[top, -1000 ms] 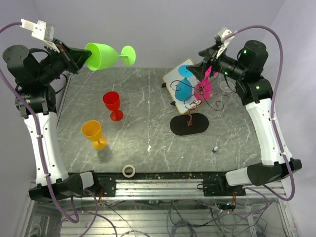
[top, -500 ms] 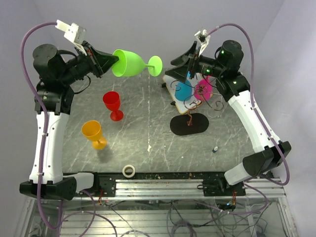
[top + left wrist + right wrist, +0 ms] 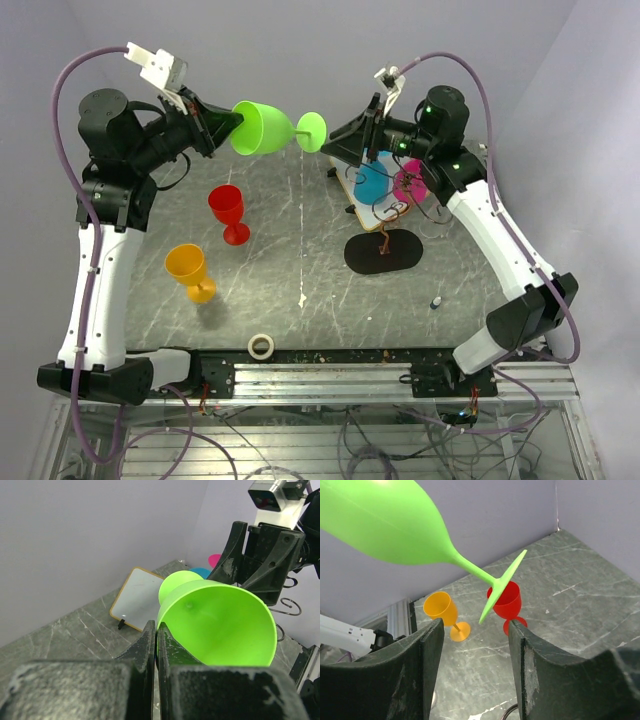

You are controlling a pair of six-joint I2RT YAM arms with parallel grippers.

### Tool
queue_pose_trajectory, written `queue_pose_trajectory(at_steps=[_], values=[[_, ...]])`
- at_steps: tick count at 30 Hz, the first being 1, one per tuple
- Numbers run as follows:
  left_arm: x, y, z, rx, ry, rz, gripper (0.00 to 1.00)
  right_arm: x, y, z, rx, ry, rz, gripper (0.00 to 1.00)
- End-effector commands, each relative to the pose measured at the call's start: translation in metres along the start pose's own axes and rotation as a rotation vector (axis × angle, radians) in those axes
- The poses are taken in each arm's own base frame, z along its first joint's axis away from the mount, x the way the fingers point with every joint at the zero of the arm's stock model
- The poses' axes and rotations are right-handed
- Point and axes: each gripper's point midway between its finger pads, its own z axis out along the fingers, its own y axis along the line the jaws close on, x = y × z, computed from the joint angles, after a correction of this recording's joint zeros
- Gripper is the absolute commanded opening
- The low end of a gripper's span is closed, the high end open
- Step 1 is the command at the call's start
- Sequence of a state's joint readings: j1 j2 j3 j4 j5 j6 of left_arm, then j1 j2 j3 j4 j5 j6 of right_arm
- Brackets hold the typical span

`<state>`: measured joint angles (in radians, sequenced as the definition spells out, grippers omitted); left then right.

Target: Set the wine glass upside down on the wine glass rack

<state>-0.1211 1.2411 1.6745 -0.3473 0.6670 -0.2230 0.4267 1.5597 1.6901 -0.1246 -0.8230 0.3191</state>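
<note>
Left gripper pinched shut on glass rim, bowl sideways in mid-air, foot offered to right gripper. Its jaws are part-open just short of the foot, gripping nothing. Likely handover, for inverting onto rack.

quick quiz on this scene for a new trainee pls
1. True or false: the left tool grips the green wine glass by its rim.
2. How many glasses stand upright on the table?
3. The right tool is: A open at the green glass's foot; B shut on its stem; C resting on the table.
Key: 1 true; 2 two, the red glass and the orange glass; 3 A.
</note>
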Motion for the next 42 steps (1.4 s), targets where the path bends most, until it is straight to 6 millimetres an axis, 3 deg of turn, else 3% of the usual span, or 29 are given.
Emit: queue_pose_trajectory(at_steps=[1, 19, 33, 38, 42], values=[[-0.006, -0.002, 0.000, -0.006, -0.016, 0.061, 0.07, -0.006, -0.010, 0.005, 0.053, -0.023, 0.016, 0.52], [0.004, -0.009, 0.003, 0.029, -0.003, 0.096, 0.07, -0.006, -0.012, 0.018, 0.046, -0.038, 0.088, 0.31], [0.008, -0.013, 0.005, 0.053, 0.006, 0.106, 0.07, 0.000, -0.018, 0.026, 0.065, -0.025, 0.107, 0.21], [0.011, -0.015, 0.005, 0.064, 0.010, 0.102, 0.07, 0.003, -0.026, 0.027, 0.095, -0.020, 0.110, 0.11], [0.015, -0.014, 0.004, 0.061, 0.017, 0.106, 0.13, -0.002, -0.031, 0.025, 0.129, -0.021, 0.078, 0.00]])
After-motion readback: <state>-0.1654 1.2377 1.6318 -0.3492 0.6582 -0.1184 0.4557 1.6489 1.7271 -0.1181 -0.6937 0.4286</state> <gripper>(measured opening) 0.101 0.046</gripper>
